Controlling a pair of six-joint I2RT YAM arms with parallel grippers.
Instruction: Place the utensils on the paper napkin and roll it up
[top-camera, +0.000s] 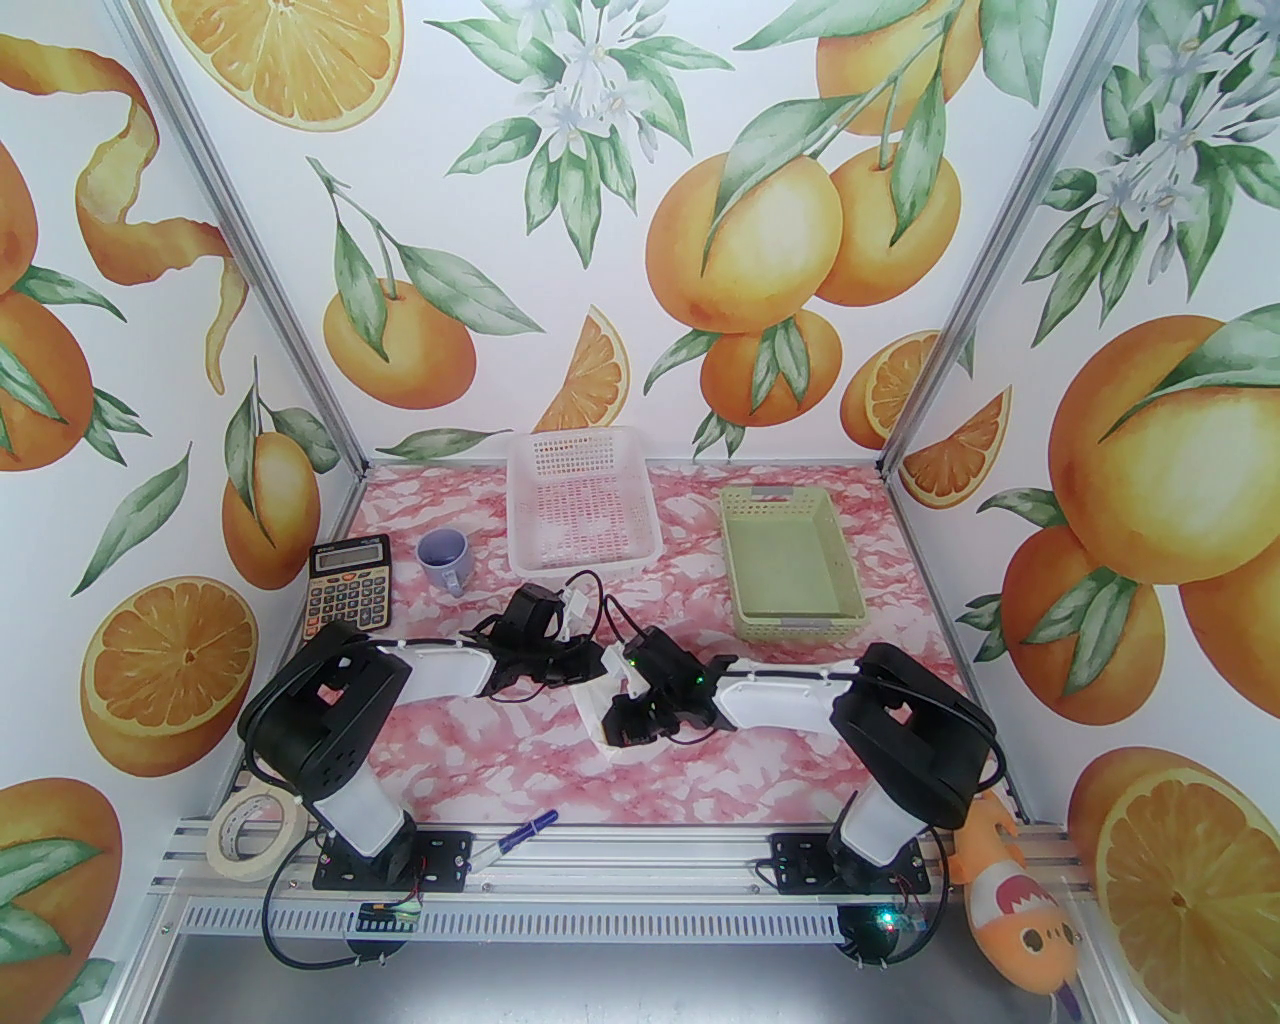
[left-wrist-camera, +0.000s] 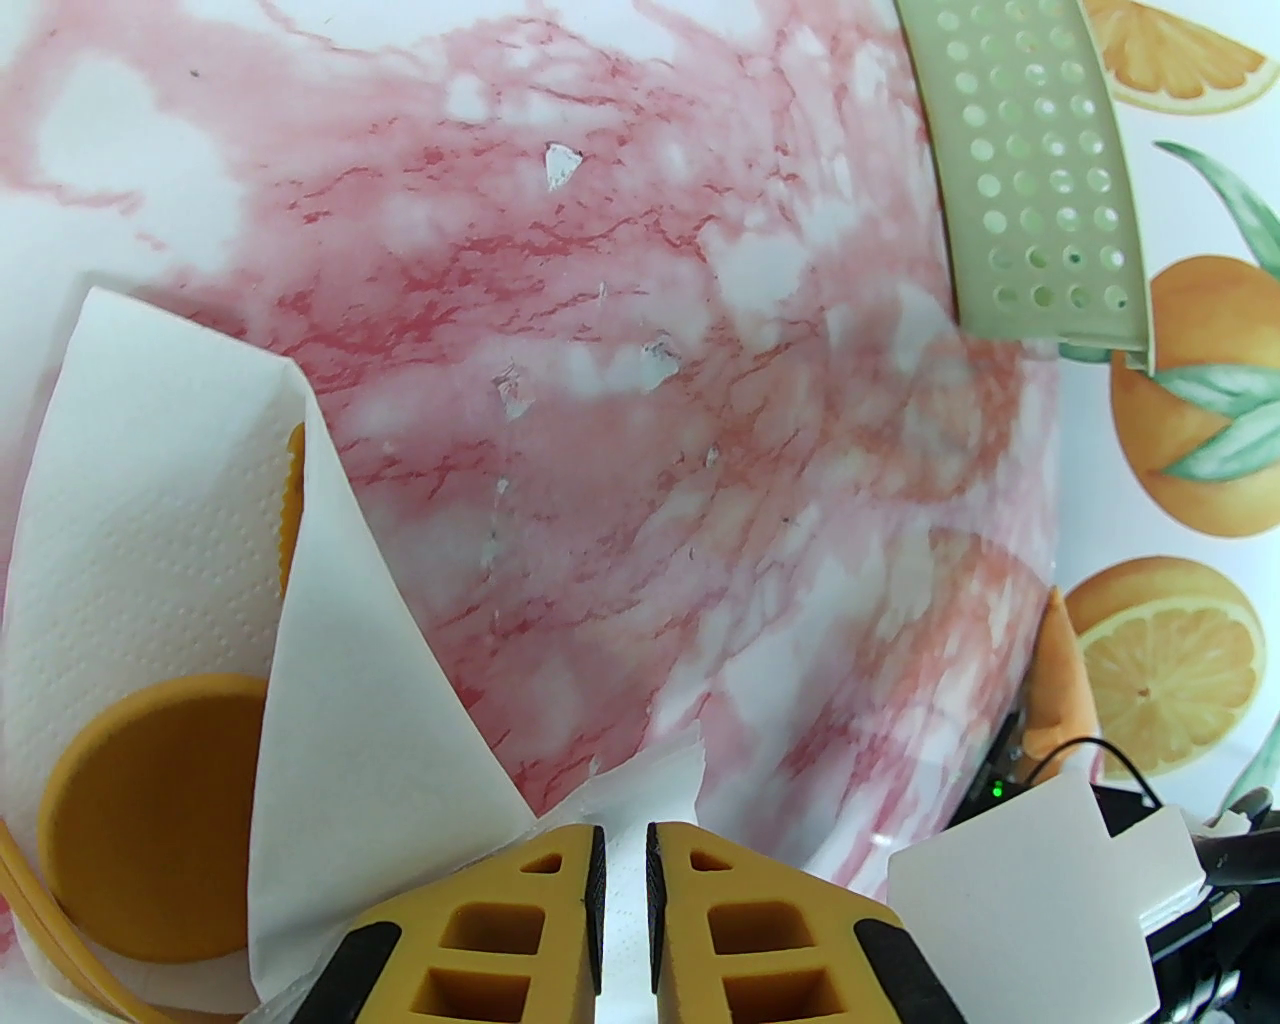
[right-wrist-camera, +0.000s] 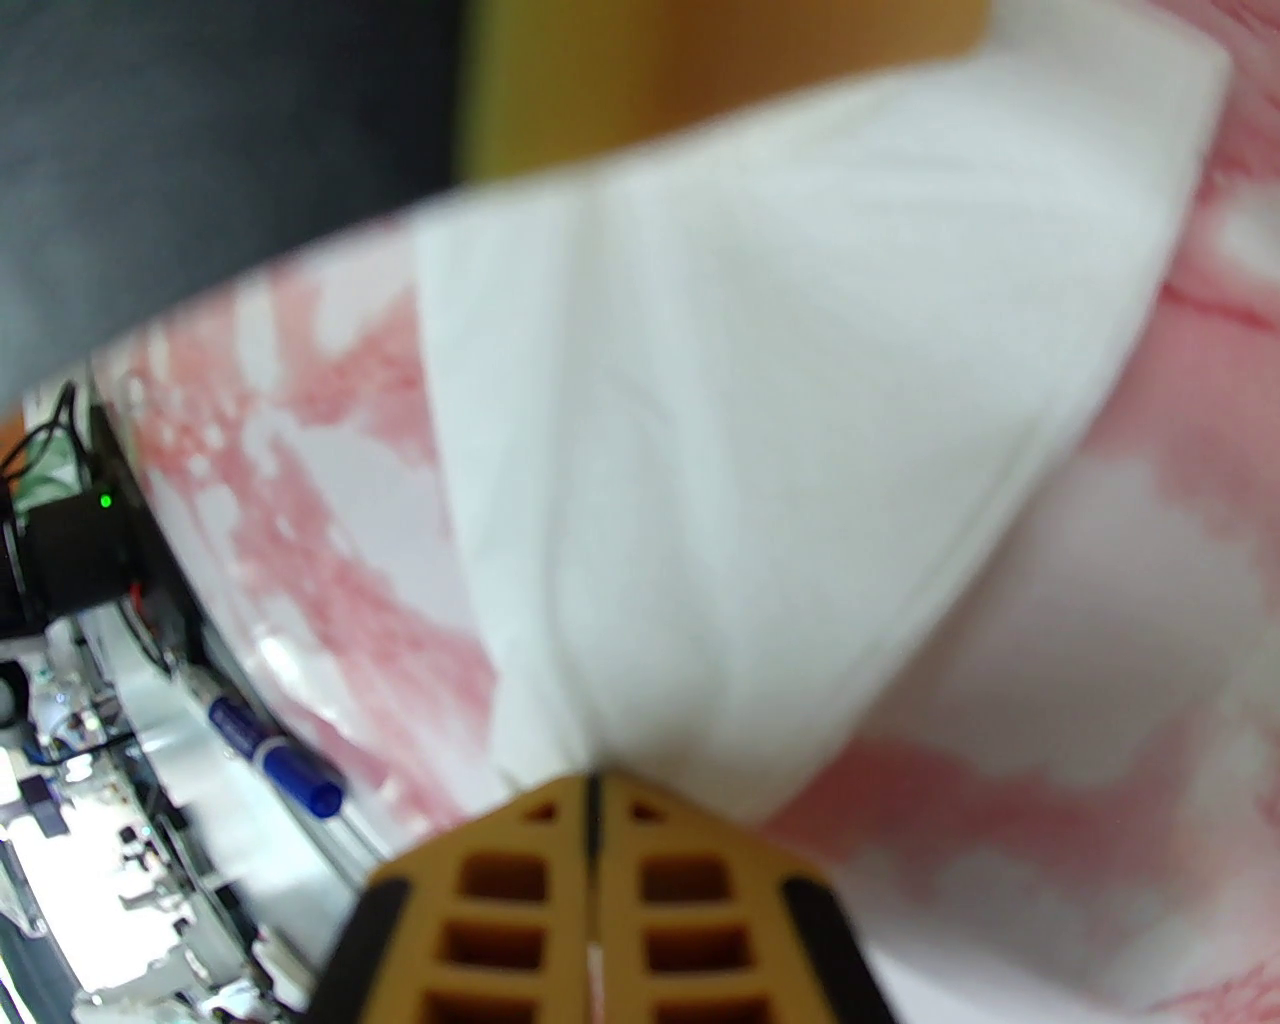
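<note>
The paper napkin (top-camera: 592, 705) lies mid-table beneath both wrists, partly folded over. In the left wrist view its white flap (left-wrist-camera: 370, 680) is lifted over the utensils: an orange spoon bowl (left-wrist-camera: 150, 810) and the toothed edge of the knife (left-wrist-camera: 292, 490) peek out from under it. My left gripper (left-wrist-camera: 625, 880) has its jaws almost together, with the napkin's edge between the pads. My right gripper (right-wrist-camera: 592, 790) is shut, pinching a corner of the napkin (right-wrist-camera: 760, 450), which fans out above it. Seen from the top camera, the left gripper (top-camera: 578, 662) and right gripper (top-camera: 625, 722) meet over the napkin.
At the back stand a white perforated basket (top-camera: 583, 500) and a green basket (top-camera: 790, 565) (left-wrist-camera: 1040, 170). A purple mug (top-camera: 445, 560) and a calculator (top-camera: 348, 585) sit back left. A blue pen (top-camera: 520, 835) (right-wrist-camera: 275, 760), tape roll (top-camera: 245, 822) and plush toy (top-camera: 1020, 900) lie along the near rail.
</note>
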